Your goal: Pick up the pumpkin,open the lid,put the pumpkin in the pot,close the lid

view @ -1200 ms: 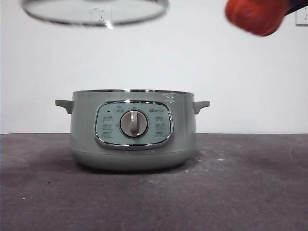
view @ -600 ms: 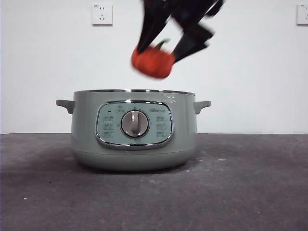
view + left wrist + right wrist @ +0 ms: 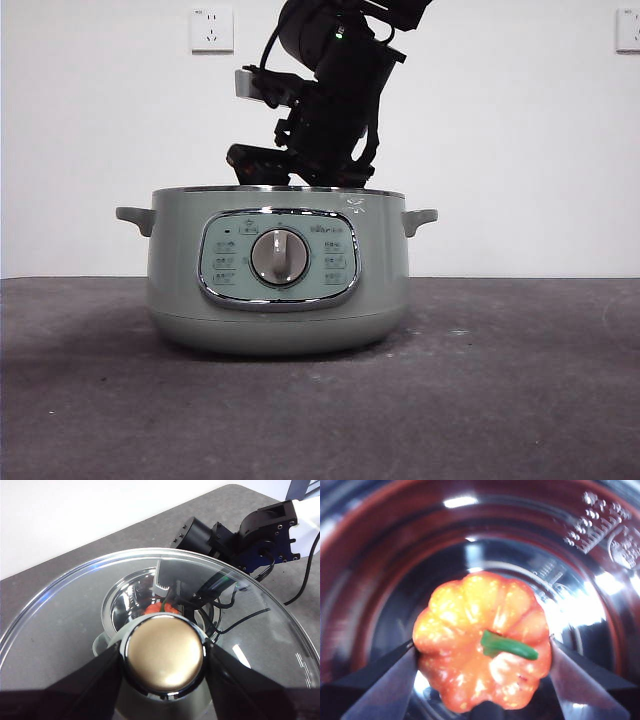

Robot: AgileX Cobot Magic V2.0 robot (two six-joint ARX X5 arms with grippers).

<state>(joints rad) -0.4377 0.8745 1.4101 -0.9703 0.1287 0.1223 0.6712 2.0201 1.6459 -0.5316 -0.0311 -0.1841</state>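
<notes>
Pot (image 3: 278,272) sits upright on the desk (image 3: 500,400), control panel facing the front camera, right arm reaching down into its open top. Lid (image 3: 65,630) is held steeply tilted by the left gripper (image 3: 164,652), which is clamped on the knob, up and clear of the pot. Pumpkin (image 3: 482,637) is between the right gripper (image 3: 482,655) jaws, clamped on both flanks, inside the pot's shiny bowl; green stem points up at the wrist camera, tipped sideways toward one jaw.
</notes>
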